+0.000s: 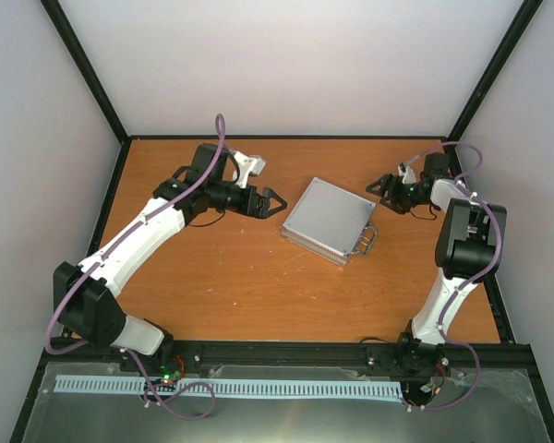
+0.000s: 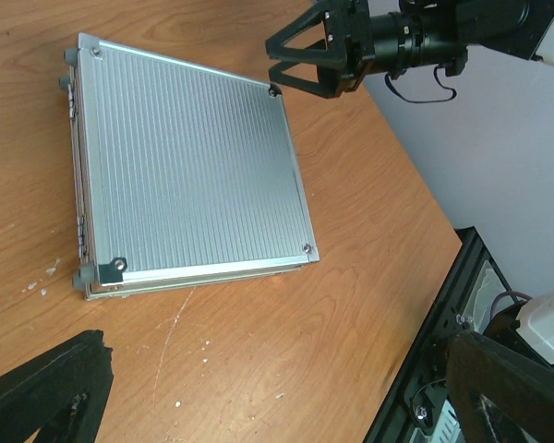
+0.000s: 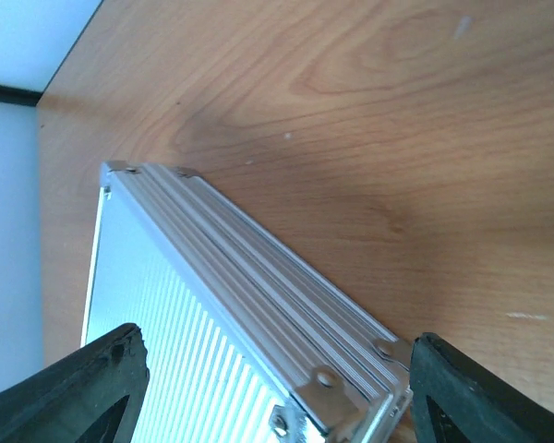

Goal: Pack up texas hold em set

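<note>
The silver metal case [image 1: 327, 220] lies closed and flat in the middle of the wooden table, its handle [image 1: 367, 241] at its right edge. It shows in the left wrist view [image 2: 186, 171] and in the right wrist view [image 3: 249, 314]. No chips, cards, disc, triangle or dice are in view. My left gripper [image 1: 275, 202] is open and empty just left of the case, not touching it. My right gripper [image 1: 377, 190] is open and empty, just right of the case's far right corner; it also shows in the left wrist view [image 2: 291, 57].
The table [image 1: 240, 286] is bounded by white walls at left, back and right. A black rail [image 1: 351, 353] runs along the near edge by the arm bases. A white slotted strip [image 1: 231, 388] lies in front of it.
</note>
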Motion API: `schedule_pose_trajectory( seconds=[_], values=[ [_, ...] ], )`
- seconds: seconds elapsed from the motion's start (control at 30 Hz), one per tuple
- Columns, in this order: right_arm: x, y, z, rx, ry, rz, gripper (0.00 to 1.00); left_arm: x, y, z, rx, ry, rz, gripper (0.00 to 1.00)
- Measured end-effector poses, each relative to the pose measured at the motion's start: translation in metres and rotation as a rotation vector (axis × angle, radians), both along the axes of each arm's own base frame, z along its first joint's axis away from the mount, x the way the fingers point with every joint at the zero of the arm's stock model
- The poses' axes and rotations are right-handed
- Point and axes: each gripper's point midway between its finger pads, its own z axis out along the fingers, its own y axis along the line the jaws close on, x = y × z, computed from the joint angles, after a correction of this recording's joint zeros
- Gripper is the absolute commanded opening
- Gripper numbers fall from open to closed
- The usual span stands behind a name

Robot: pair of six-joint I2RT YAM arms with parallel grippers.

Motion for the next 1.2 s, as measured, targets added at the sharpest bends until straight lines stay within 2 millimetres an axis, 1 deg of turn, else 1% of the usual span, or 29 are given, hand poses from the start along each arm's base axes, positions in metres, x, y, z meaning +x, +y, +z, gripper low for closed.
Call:
schedule_pose_trajectory(
  seconds=[0.13,0.3,0.43,0.53,0.6,0.8,0.87,0.93,1.0,1.07,1.2],
  values=[
    [0.001,0.009,0.002,0.023,-0.030,0.064,0.77,-0.005,0.003,-0.003,0.003,0.003,0.004,1.00],
    [-0.008,0.025,-0.016,0.028,-0.009,0.153,0.74,-0.009,0.006,-0.002,0.002,-0.003,0.011,1.00],
    [-0.010,0.035,-0.019,0.018,-0.023,0.194,0.74,-0.012,0.009,0.000,0.001,-0.010,0.014,1.00],
    [-0.014,0.049,-0.021,0.007,-0.035,0.231,0.73,-0.014,0.010,0.000,0.001,-0.011,0.016,1.00],
    [-0.023,0.064,-0.023,0.003,-0.032,0.265,0.73,-0.016,0.011,-0.002,0.004,-0.009,0.017,1.00],
    [-0.060,0.118,-0.026,0.005,0.000,0.394,0.72,-0.017,0.014,-0.011,0.023,-0.001,0.025,1.00],
    [-0.073,0.133,-0.025,0.006,0.012,0.429,0.74,-0.017,0.016,-0.012,0.036,-0.011,0.026,1.00],
    [-0.084,0.141,-0.024,0.002,0.024,0.443,0.78,-0.015,0.018,-0.015,0.058,-0.025,0.027,1.00],
    [-0.089,0.142,-0.021,-0.015,0.027,0.441,0.81,-0.012,0.020,-0.021,0.090,-0.035,0.027,1.00],
    [-0.092,0.139,-0.012,-0.044,0.017,0.425,0.82,-0.005,0.020,-0.029,0.125,-0.042,0.026,1.00],
    [-0.092,0.128,0.016,-0.114,-0.055,0.376,0.83,0.017,0.016,-0.049,0.200,-0.040,0.012,1.00]
  ],
)
